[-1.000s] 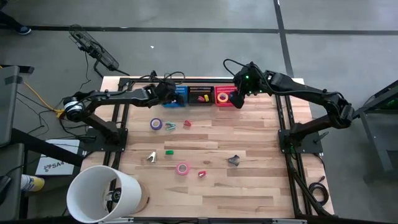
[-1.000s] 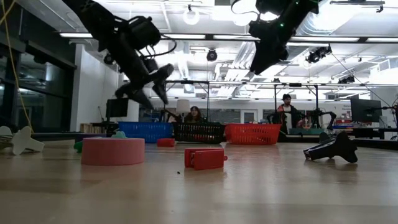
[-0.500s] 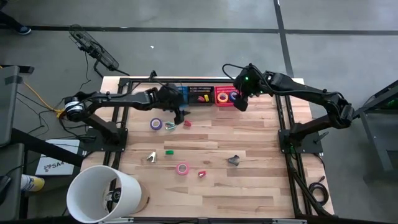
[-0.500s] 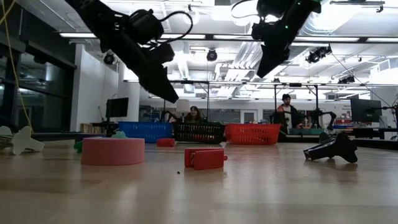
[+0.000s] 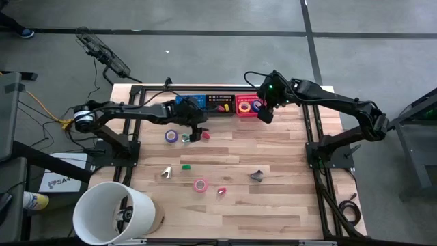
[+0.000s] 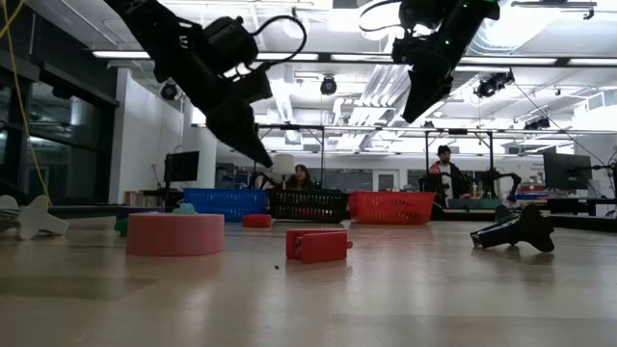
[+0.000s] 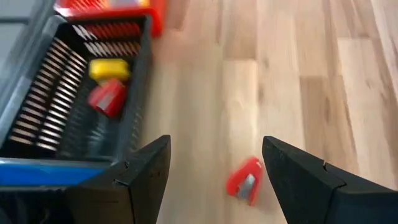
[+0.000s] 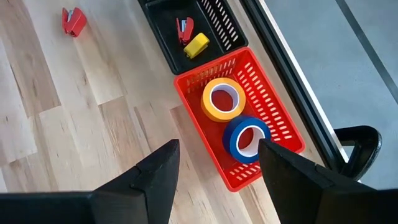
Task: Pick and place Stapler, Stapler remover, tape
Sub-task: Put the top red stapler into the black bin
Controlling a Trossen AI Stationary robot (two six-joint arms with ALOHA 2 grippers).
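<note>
On the table's left, the purple tape roll (image 5: 171, 136) lies flat, with a small green-and-silver item (image 5: 186, 139) just beside it. The left gripper (image 5: 199, 129) hangs above the small red stapler (image 7: 245, 180) with its fingers spread wide and empty. Behind it, the black basket (image 7: 124, 134) already holds a yellow and a red stapler. My guess is that the red stapler is the next pick; it lies skewed to the fingers, so a straight descent could nudge it sideways, or knock the nearby green item. Nearer the front edge sit a white staple remover (image 5: 166, 173), the pink tape roll (image 5: 200, 184), another red stapler (image 5: 222, 190) and a dark staple remover (image 5: 257, 176), well apart, leaving broad bare wood for moving. At the back right, the right gripper (image 5: 266, 113) hovers open and empty beside the red basket (image 8: 283, 134), which holds the yellow tape roll (image 8: 222, 99) and blue tape roll (image 8: 248, 138); dropping low there risks clipping its wall.
</note>
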